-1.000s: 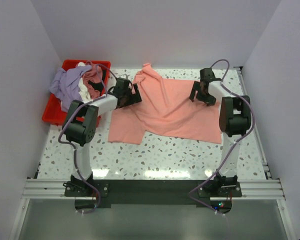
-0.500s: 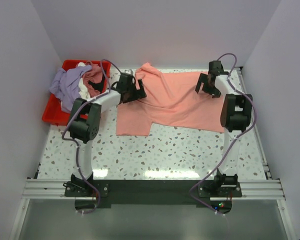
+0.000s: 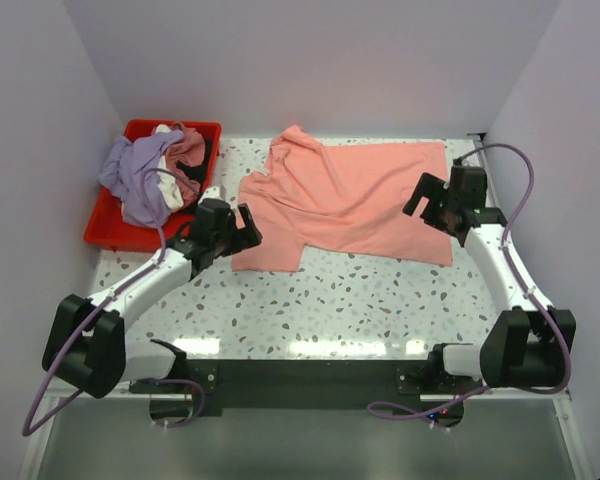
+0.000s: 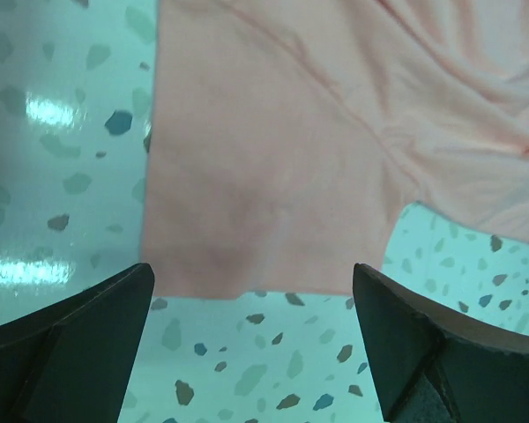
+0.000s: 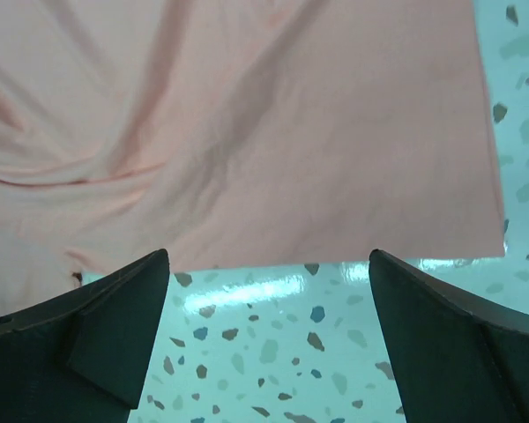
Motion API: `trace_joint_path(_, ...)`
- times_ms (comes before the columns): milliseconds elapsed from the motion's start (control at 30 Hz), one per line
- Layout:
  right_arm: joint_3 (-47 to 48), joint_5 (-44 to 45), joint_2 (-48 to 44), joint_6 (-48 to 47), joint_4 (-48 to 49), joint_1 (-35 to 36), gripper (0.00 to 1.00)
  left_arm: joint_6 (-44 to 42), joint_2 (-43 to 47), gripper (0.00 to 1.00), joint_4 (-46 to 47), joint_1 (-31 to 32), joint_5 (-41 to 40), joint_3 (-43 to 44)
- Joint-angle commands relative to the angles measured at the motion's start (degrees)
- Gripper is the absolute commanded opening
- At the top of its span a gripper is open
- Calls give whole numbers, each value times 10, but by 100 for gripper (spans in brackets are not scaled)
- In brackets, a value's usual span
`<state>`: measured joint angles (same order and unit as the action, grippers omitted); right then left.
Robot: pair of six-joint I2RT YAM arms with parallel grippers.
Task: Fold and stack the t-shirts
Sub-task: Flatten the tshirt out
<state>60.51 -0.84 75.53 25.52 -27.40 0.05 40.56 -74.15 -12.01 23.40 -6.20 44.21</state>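
A salmon-pink t-shirt (image 3: 350, 200) lies spread on the speckled table, its sleeve (image 3: 268, 245) at the front left. It fills the top of the left wrist view (image 4: 282, 150) and of the right wrist view (image 5: 247, 123). My left gripper (image 3: 238, 226) is open and empty, over the left part of the sleeve. My right gripper (image 3: 427, 200) is open and empty over the shirt's right edge. Lavender (image 3: 130, 175), white (image 3: 167, 190) and dusty rose (image 3: 187, 152) t-shirts are heaped in the red bin (image 3: 110, 225).
The red bin stands at the back left against the left wall. White walls close in the table on the left, back and right. Bare speckled tabletop (image 3: 340, 300) lies in front of the shirt.
Both arms have pulled back from the far edge toward the near side. The shirt's right part has been spread out toward the back right corner and let go.
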Motion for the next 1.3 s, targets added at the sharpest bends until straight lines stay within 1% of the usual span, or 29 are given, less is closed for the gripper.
trace_joint_path(0, -49, -34, -28, 25, 32, 1, 99, 31, 8, 100, -9, 0, -17, -34)
trace_joint_path(100, -59, -36, -52, 11, 16, 1, 99, 38, -4, 94, 0, 0, -24, -47)
trace_joint_path(133, -62, -36, -56, 10, 10, 0, 99, 43, -13, 89, 5, 1, -25, -50)
trace_joint_path(200, -68, -37, -68, 4, 9, 0, 99, 45, -26, 84, 15, 0, -27, -48)
trace_joint_path(233, -71, -39, -70, 4, 7, 1, 99, 49, -39, 80, 13, 0, -29, -44)
trace_joint_path(300, -74, -43, -72, 0, 6, 0, 99, 55, -53, 76, 10, 0, -41, -40)
trace_joint_path(333, -75, -44, -72, 1, 4, 1, 99, 55, -68, 72, 9, 0, -44, -39)
trace_joint_path(433, -76, -44, -74, -2, 4, 1, 99, 62, -90, 66, -12, 0, -68, -28)
trace_joint_path(500, -78, -44, -74, -1, 6, 1, 99, 64, -98, 65, -13, 0, -73, -28)
trace_joint_path(667, -80, -43, -72, -1, 10, 1, 99, 62, -129, 57, 0, 1, -66, -25)
trace_joint_path(700, -80, -42, -71, -1, 11, 1, 99, 60, -139, 51, 1, 1, -65, -24)
trace_joint_path(800, -83, -33, -72, 0, 11, 1, 99, 54, -153, 43, 13, 2, -46, -19)
trace_joint_path(833, -83, -30, -73, -1, 10, 1, 99, 52, -161, 37, 16, 4, -44, -18)
trace_joint_path(867, -84, -28, -72, 1, 10, 1, 99, 50, -164, 34, 22, 5, -40, -18)
trace_joint_path(967, -84, -7, -73, 2, 5, 1, 99, 38, -170, 0, 39, 9, -33, -21)
trace_joint_path(1133, -84, 62, -75, 21, -19, 1, 99, 22, -143, 0, 52, 11, -33, -30)
trace_joint_path(1167, -84, 103, -75, 27, -22, 1, 99, 20, -137, 0, 52, 11, -39, -32)
trace_joint_path(1200, -83, 120, -75, 27, -26, 1, 99, 17, -123, 0, 52, 11, -41, -36)
trace_joint_path(1267, -80, 157, -64, 29, -35, -21, 99, 13, -108, 0, 51, 11, -47, -42)
